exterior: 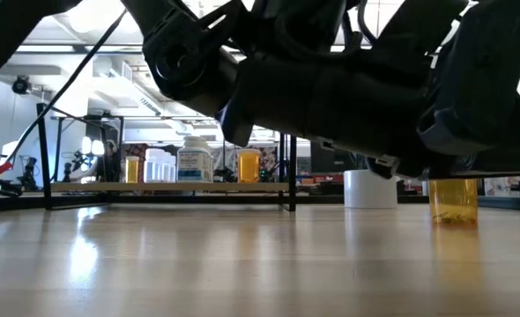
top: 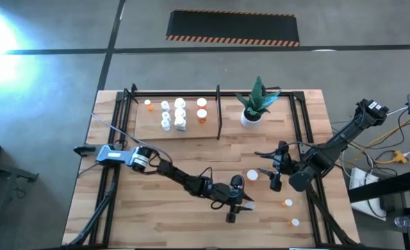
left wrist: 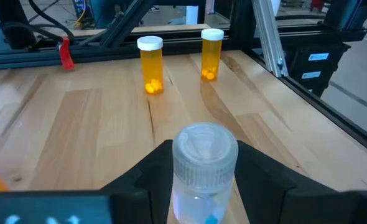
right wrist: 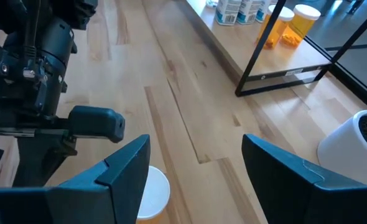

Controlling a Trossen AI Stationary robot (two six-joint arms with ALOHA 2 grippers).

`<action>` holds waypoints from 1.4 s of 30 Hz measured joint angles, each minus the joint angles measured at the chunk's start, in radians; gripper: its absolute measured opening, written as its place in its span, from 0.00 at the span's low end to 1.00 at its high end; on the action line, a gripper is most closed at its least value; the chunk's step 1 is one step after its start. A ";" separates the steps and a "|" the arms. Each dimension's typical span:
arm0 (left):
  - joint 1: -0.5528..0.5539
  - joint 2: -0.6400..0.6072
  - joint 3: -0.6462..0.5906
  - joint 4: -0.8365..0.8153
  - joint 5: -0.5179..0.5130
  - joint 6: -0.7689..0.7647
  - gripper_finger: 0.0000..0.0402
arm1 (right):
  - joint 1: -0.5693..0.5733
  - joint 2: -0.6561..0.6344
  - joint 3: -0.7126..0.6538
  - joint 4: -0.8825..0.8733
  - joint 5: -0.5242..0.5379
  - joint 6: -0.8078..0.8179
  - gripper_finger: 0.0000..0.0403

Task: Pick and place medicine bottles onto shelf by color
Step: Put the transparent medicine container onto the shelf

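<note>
Left gripper [left wrist: 202, 186]: two dark, blocky matte fingers [left wrist: 140, 180] standing to either side of a white bottle [left wrist: 203, 171], gripping it.
White bottle: small cylinder, translucent whitish body, ribbed round cap, upright between the left fingers on the near middle of the table.
Left arm: stretched low from the table's left edge toward the near centre, wrist close to the tabletop [top: 191, 222].
Right gripper [right wrist: 193, 180]: dark angular fingers [right wrist: 124, 165] spread well apart, hanging over an orange bottle with white cap [right wrist: 151, 198], gripping nothing.
Right arm: reaches in from the right edge, elbow raised, gripper right of centre.
Loose orange bottles: two clear amber cylinders with white caps, one [left wrist: 150, 64] beside the other [left wrist: 211, 53], upright near the table's right-front edge, small pills visible inside.
Tabletop: pale wood planks, smooth with a light sheen.
Shelf [top: 191, 132]: flat light-wood board framed by thin black tubes, at the table's far left half, with an upright black divider bar [top: 219, 111].
Bottles on shelf: white ones [top: 174, 114] clustered together; orange ones [top: 202, 111] just beside them, one more [top: 149, 105] apart at the left.
Plant pot [top: 251, 118]: smooth white round pot, spiky green leaves, beyond the divider.
</note>
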 joint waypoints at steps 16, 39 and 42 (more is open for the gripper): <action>-0.167 -0.432 -0.345 -0.402 -0.686 -0.173 0.32 | 0.000 0.000 0.000 0.000 -0.002 0.000 0.61; 0.046 -1.354 -1.214 -0.584 -1.087 -0.842 0.32 | 0.000 0.000 0.000 0.007 0.002 -0.006 0.61; 0.082 -1.336 -1.217 -0.584 -1.079 -0.828 0.32 | 0.000 0.000 0.000 0.007 0.002 -0.006 0.61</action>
